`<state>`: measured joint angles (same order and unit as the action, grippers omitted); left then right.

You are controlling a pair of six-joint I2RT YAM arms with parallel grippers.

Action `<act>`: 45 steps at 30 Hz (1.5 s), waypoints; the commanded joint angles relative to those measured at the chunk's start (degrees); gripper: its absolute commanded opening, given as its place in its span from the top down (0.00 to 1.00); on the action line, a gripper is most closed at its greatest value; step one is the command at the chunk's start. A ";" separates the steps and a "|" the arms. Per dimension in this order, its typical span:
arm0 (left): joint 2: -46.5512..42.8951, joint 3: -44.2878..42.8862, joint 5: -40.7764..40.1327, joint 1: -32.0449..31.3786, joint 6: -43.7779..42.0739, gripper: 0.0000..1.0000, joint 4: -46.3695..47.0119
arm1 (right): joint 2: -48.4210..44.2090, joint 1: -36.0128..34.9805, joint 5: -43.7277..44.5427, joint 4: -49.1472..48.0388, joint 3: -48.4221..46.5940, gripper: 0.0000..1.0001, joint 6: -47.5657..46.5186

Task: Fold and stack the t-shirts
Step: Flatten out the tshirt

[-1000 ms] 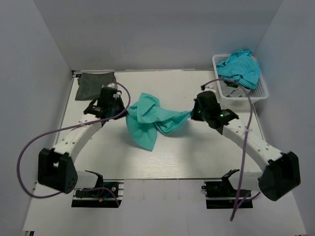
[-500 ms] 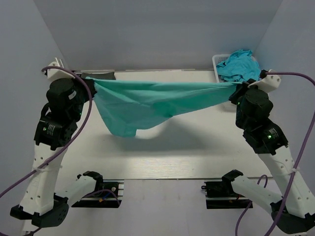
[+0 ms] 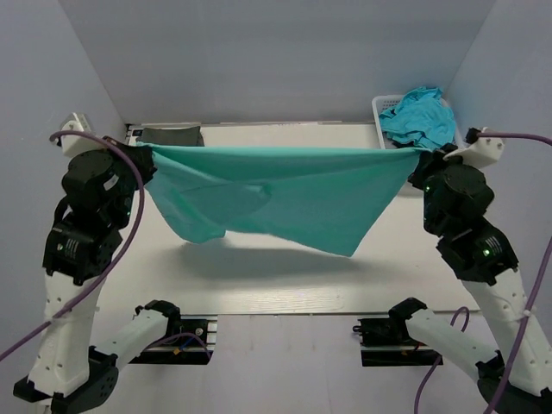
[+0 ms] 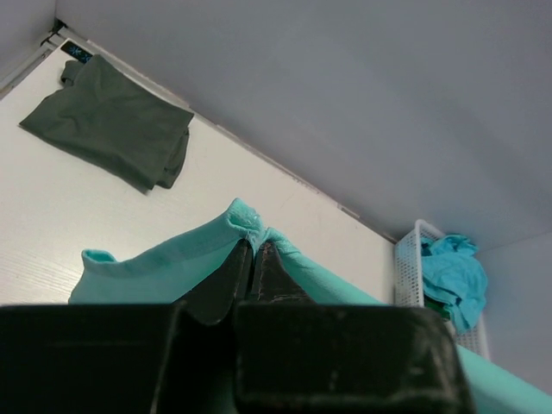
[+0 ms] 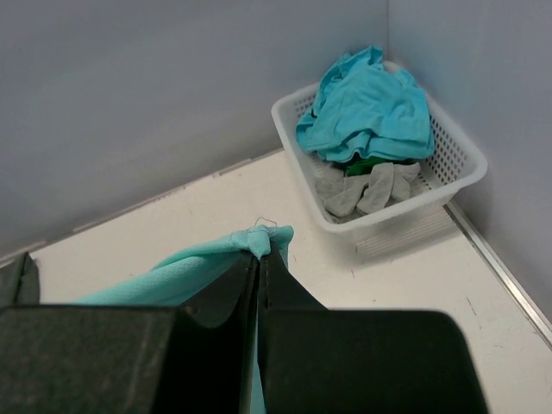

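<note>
Two robot arms hold a teal-green t-shirt (image 3: 285,190) spread in mid-air. The left claw (image 3: 144,155) is clamped on one upper corner of the cloth and the right claw (image 3: 420,159) is pinched tight on the opposite corner. Between the two claws the top edge runs almost straight. The rest of the shirt hangs below them, bunched in folds under the left claw and dropping to a point nearer the right claw, and it casts a shadow on the table (image 3: 259,280) beneath. Just beyond the left claw, a dark olive-green t-shirt (image 3: 171,135) lies folded flat on the table by the back wall. Beyond the right claw stands a white basket (image 5: 457,185), heaped with a bright blue garment (image 5: 366,103) over some grey cloth (image 5: 362,191).
</note>
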<state>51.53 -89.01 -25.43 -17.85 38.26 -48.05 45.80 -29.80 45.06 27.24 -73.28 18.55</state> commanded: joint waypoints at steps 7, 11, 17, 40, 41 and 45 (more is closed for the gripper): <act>17.62 1.47 0.73 0.80 -0.47 1.00 1.29 | 10.00 0.88 2.39 -1.13 3.31 1.00 2.64; 28.96 -0.98 -0.76 2.19 0.15 1.00 2.08 | 20.35 3.43 0.74 -2.81 2.79 1.00 2.37; 47.13 -8.09 2.57 5.71 0.15 1.00 4.72 | 33.64 10.10 -5.15 -7.47 -2.04 1.00 1.41; 72.80 -27.06 19.19 10.46 -8.81 0.00 19.49 | 76.13 18.64 -28.42 -9.37 -36.97 0.10 -3.16; 70.14 -24.48 19.19 10.46 -8.82 0.00 19.49 | 69.40 18.55 -30.27 -10.10 -33.89 0.10 -2.99; 58.36 -12.35 18.83 9.06 -7.86 0.00 14.24 | 58.54 17.67 -33.28 -9.76 -15.27 0.10 -1.76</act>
<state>122.52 -105.89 -7.88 -7.86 30.79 -31.75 113.84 -11.35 16.27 20.21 -95.20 16.10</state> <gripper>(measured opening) 0.991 0.904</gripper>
